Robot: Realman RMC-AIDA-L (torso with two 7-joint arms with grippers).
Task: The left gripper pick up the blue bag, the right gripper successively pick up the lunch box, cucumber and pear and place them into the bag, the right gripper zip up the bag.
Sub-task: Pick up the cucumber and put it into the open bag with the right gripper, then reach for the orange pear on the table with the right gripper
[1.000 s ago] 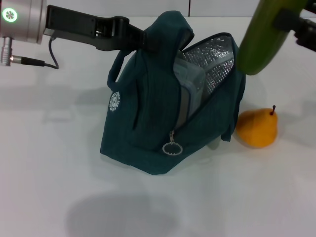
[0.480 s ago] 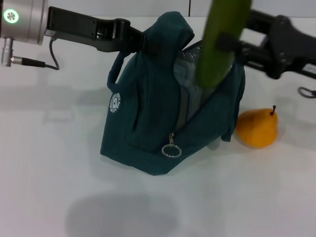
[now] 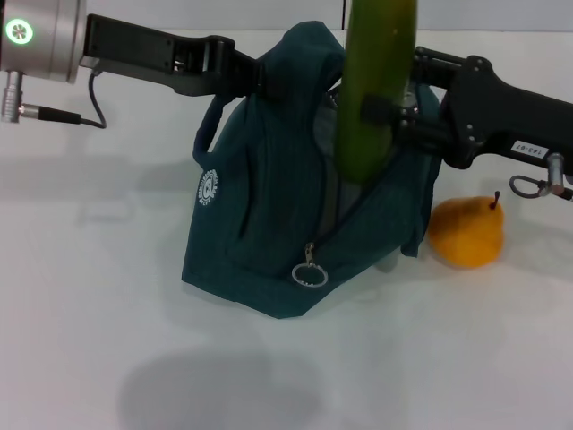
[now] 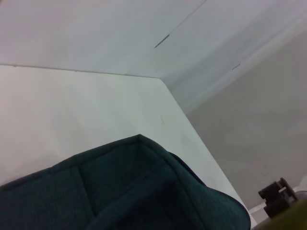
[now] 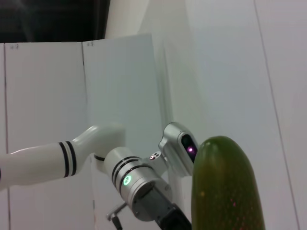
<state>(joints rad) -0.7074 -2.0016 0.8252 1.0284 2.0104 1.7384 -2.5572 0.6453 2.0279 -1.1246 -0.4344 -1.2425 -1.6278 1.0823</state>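
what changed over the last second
The right claw, shut on the cucumber, carried it leftward from beside the bag to upright over its open mouth. Unchanged: the left claw holding the bag up by its top, and the pear on the table beside the bag.

Two black grippers

The left gripper (image 3: 253, 76) is a black claw behind a silver cylindrical wrist with a round green light and a black cable; the right gripper (image 3: 387, 115) has black jointed links, a small white label and a metal connector.
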